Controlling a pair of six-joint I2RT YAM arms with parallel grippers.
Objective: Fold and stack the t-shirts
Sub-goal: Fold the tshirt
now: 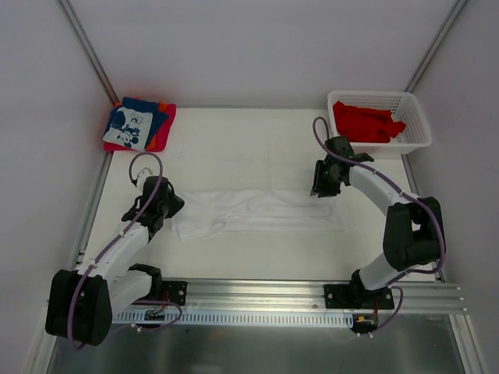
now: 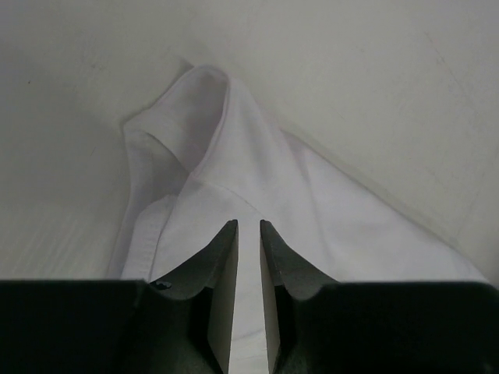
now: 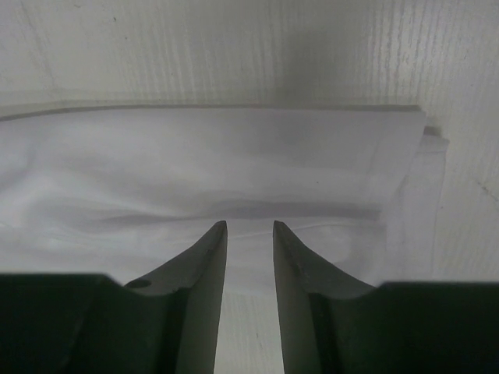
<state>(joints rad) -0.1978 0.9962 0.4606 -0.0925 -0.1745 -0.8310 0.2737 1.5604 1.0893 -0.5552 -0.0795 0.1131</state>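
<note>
Each narrowed to a slit, grip uncertain, the left claw [image 2: 248, 224] hangs over the end farthest from the lattice basket [image 1: 390, 146], the right claw [image 3: 249, 224] over the nearest end, of a white t-shirt [image 1: 257, 210] banded across the bench [image 1: 234, 148], likely limp and light, best pinched at its end corners.

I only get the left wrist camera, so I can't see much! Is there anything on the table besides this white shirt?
Observer: Yes, a white basket at the far right corner holds red t-shirts.
Operator: Are any folded already?
Observer: A folded stack, blue with a white print on top, lies at the far left corner.
Operator: Where's the other pincer?
Observer: The right pincer is down at the white t-shirt's right end.
</note>
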